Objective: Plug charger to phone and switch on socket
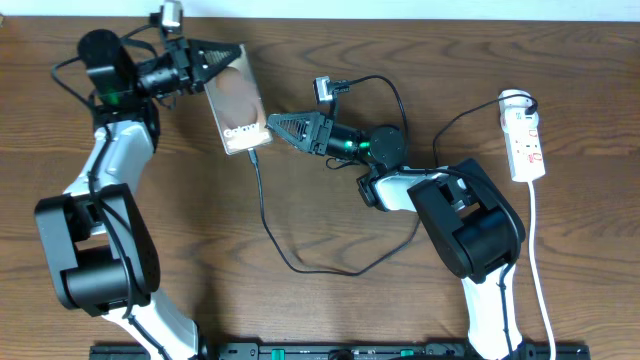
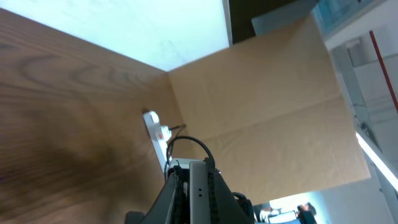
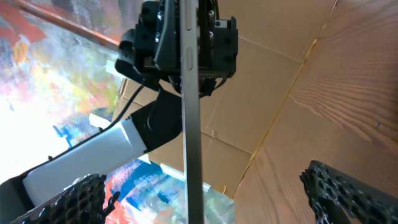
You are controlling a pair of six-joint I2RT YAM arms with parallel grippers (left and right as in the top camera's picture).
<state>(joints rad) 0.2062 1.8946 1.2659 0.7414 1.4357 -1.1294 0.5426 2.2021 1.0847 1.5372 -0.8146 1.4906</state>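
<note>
My left gripper (image 1: 222, 62) is shut on the top end of the phone (image 1: 238, 105) and holds it tilted above the table at the back left. In the left wrist view the phone's silver edge (image 2: 199, 193) stands clamped between the fingers (image 2: 177, 193). The charger (image 1: 268, 225), a thin black cable, meets the phone's lower edge and loops over the table toward the right arm. At that lower corner my right gripper (image 1: 272, 124) stands open. Its wrist view has the phone's edge (image 3: 191, 124) upright between wide-apart fingers (image 3: 348, 193), touching neither. The white socket (image 1: 525, 140) lies far right.
The socket's white cord (image 1: 540, 270) runs down the right side to the front edge. The right arm's base (image 1: 470, 220) sits right of centre and the left arm's base (image 1: 95, 250) at the front left. Brown cardboard walls stand at the left and right sides of the table.
</note>
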